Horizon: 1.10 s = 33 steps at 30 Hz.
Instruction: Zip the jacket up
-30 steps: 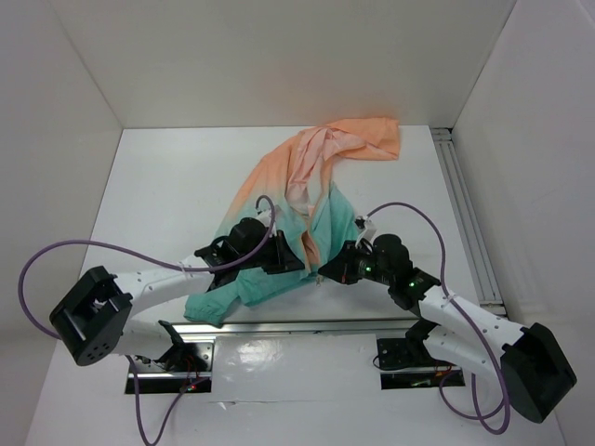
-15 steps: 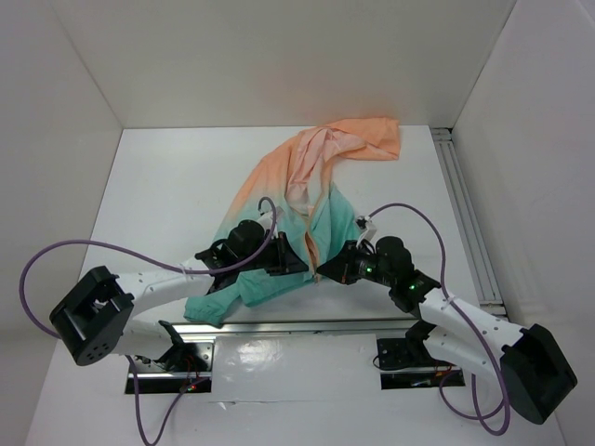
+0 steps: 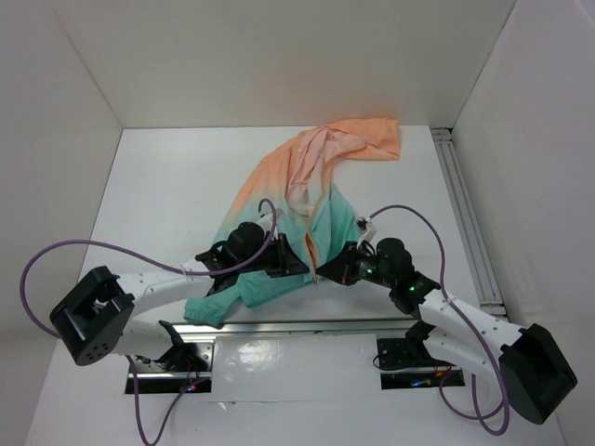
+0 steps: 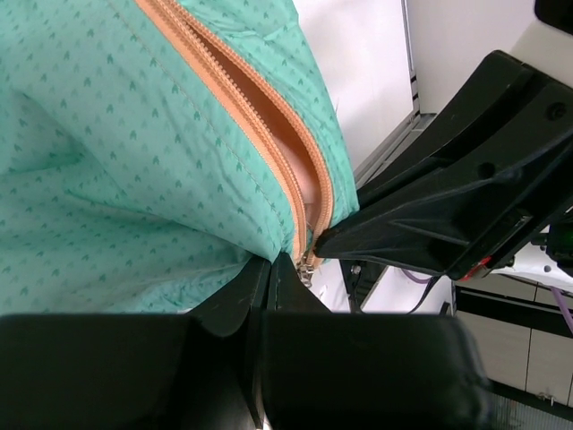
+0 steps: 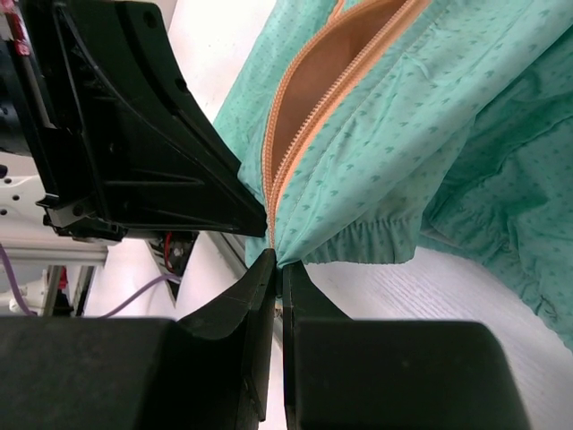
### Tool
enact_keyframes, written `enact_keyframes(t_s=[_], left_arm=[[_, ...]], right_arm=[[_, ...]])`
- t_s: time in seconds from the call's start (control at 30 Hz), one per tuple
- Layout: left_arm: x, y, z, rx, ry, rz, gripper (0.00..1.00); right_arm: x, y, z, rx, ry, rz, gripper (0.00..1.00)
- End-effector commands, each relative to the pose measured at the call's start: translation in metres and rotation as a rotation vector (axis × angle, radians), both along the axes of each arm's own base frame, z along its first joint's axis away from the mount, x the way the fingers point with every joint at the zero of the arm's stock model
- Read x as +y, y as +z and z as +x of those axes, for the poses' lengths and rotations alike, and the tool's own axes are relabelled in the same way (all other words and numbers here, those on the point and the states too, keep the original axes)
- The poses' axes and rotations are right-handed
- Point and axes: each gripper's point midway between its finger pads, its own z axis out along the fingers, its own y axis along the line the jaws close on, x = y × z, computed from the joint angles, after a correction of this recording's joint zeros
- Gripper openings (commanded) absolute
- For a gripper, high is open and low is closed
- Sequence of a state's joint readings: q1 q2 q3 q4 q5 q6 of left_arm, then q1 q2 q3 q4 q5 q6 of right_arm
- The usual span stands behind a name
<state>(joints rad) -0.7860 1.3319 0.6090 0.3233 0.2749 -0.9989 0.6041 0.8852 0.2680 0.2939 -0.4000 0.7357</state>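
The jacket [image 3: 307, 186] lies crumpled on the table, peach-orange at the far end and teal-green near the arms. Its orange front zipper [image 4: 260, 116] stands open, showing peach lining [image 5: 318, 72]. My left gripper [image 3: 299, 267] is shut on the jacket's teal hem [image 4: 179, 269] just left of the zipper's bottom end, where a small metal slider [image 4: 309, 262] hangs. My right gripper [image 3: 321, 272] is shut on the hem [image 5: 358, 242] just right of the zipper's bottom. The two grippers almost touch, tip to tip.
White walls enclose the table on the left, back and right. A metal rail [image 3: 465, 223] runs along the right edge. Another rail [image 3: 307, 325] and both arm bases sit at the near edge. Purple cables [image 3: 56, 255] loop beside the arms.
Almost nothing has moved. Both grippers keep their hold at the zipper's bottom end, and the right arm has shifted very slightly.
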Motion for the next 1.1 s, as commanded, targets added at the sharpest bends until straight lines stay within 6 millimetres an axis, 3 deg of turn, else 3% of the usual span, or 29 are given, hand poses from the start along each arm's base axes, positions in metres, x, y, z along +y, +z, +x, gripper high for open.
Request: enact_keyframes(t_s=[0.0, 0.3, 0.53, 1.07], left_arm=[[-0.005, 0.02, -0.003, -0.05, -0.024, -0.069, 0.0], [-0.007, 0.024, -0.011, -0.058, -0.065, -0.102, 0.0], [-0.008, 0.03, -0.014, -0.077, -0.088, -0.118, 0.0], [-0.011, 0.028, -0.015, -0.074, -0.107, -0.126, 0.0]], right_arm=[[0.004, 0.021, 0.008, -0.075, -0.009, 0.062, 0.0], [0.001, 0.024, 0.004, -0.07, 0.004, 0.146, 0.0], [-0.007, 0.015, -0.005, -0.052, 0.028, 0.199, 0.0], [-0.005, 0.033, -0.017, -0.078, 0.135, 0.279, 0.0]])
